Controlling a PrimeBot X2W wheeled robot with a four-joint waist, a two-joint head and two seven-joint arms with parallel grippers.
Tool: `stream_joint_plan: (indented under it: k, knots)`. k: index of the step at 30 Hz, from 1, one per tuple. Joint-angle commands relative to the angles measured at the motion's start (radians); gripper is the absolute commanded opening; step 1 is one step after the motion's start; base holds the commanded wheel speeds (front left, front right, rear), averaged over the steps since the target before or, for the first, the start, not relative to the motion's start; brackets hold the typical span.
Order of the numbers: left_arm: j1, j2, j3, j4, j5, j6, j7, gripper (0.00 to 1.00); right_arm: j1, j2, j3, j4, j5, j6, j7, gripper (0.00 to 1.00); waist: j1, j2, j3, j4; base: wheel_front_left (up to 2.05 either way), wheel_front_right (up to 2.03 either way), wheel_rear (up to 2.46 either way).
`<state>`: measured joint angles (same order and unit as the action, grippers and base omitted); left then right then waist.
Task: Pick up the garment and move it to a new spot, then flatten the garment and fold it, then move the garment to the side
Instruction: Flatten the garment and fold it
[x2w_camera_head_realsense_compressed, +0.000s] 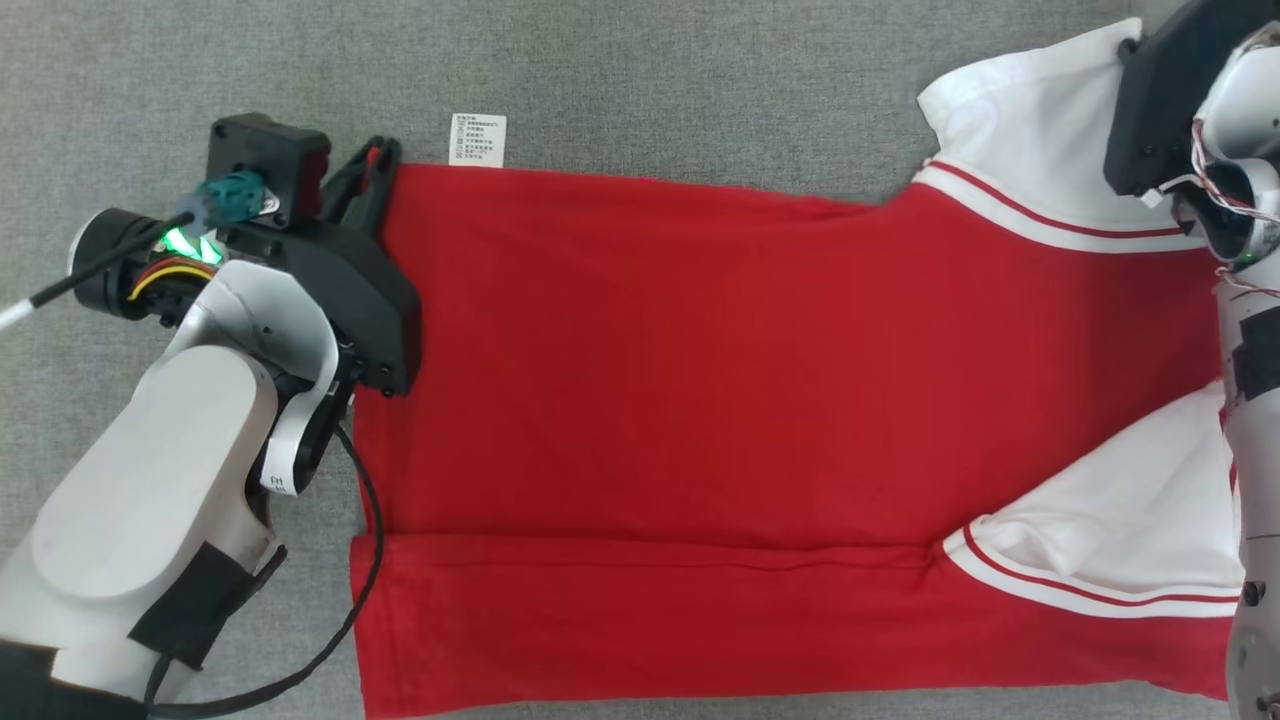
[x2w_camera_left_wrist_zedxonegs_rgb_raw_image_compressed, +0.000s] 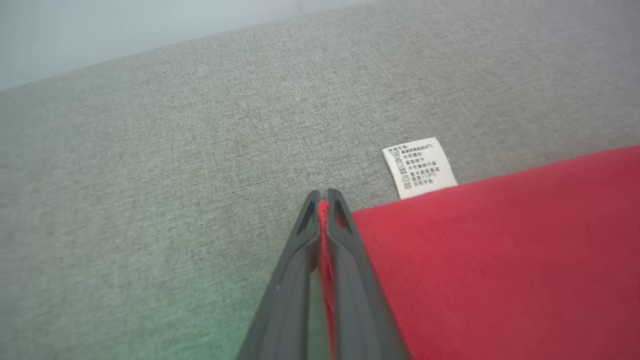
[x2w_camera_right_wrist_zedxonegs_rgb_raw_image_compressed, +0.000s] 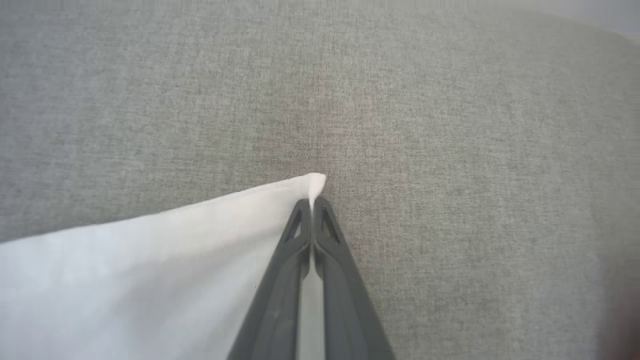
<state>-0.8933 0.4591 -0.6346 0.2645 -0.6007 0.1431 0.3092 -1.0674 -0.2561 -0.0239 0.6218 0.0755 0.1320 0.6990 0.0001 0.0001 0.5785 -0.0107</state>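
A red garment (x2w_camera_head_realsense_compressed: 660, 400) with white sleeves lies spread across the grey surface, its lower strip folded over along the front. My left gripper (x2w_camera_head_realsense_compressed: 375, 160) is shut on the garment's far left corner; in the left wrist view red cloth (x2w_camera_left_wrist_zedxonegs_rgb_raw_image_compressed: 480, 260) runs pinched between the dark fingers (x2w_camera_left_wrist_zedxonegs_rgb_raw_image_compressed: 350, 270). My right gripper (x2w_camera_right_wrist_zedxonegs_rgb_raw_image_compressed: 313, 201) is shut on the tip of the far white sleeve (x2w_camera_right_wrist_zedxonegs_rgb_raw_image_compressed: 150, 270), whose corner pokes out past the fingertips. In the head view that sleeve (x2w_camera_head_realsense_compressed: 1020, 110) lies at the upper right, partly under the right arm's black housing (x2w_camera_head_realsense_compressed: 1165, 100).
A white care label (x2w_camera_head_realsense_compressed: 477, 139) sticks out from the garment's far edge beside my left gripper. Grey fabric surface (x2w_camera_head_realsense_compressed: 650, 70) stretches beyond the garment. My left arm's cable (x2w_camera_head_realsense_compressed: 350, 610) loops over the garment's lower left edge.
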Motion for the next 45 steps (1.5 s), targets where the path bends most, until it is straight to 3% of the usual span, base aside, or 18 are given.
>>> stream_joint_plan:
  k: [1,11,17,21,26,32,45]
  knots:
    - [0.017,0.006,0.008,0.012,0.009,0.011,-0.007,0.0,0.015,-0.015,-0.009,0.009,-0.009,-0.003,-0.008,0.0,-0.0001,-0.0001,-0.004,-0.002,0.0,0.0,0.0]
    - [0.03,-0.043,0.033,0.084,0.055,0.061,-0.231,0.0,0.031,0.003,-0.027,0.006,-0.039,-0.003,-0.281,0.0,-0.0001,-0.0001,-0.058,-0.016,0.0,0.0,0.0]
    - [0.046,-0.081,0.012,0.149,0.061,0.053,-0.299,0.0,0.067,-0.004,0.011,0.015,0.008,-0.003,-0.376,0.0,-0.0001,-0.0001,-0.107,-0.018,0.0,0.0,0.0]
    - [0.065,-0.088,-0.01,0.172,0.077,0.037,-0.345,0.0,0.111,-0.042,0.078,-0.009,0.079,-0.003,-0.402,0.0,-0.0001,-0.0001,-0.14,-0.011,0.0,0.0,0.0]
    - [0.117,-0.111,-0.033,0.188,0.088,0.04,-0.417,0.0,0.219,-0.106,0.152,-0.105,0.195,-0.003,-0.412,0.0,-0.0001,-0.0001,-0.199,0.001,0.0,0.0,0.0]
    - [0.198,-0.118,-0.037,0.188,0.073,0.048,-0.486,0.0,0.406,-0.18,0.148,-0.307,0.292,-0.003,-0.385,0.0,-0.0001,-0.0001,-0.262,0.002,0.0,0.0,0.0]
    - [0.355,-0.095,-0.036,0.202,0.034,0.055,-0.537,0.0,0.832,-0.203,0.075,-0.685,0.399,-0.002,-0.153,0.0,-0.0001,-0.0001,-0.315,-0.028,0.0,0.0,0.0]
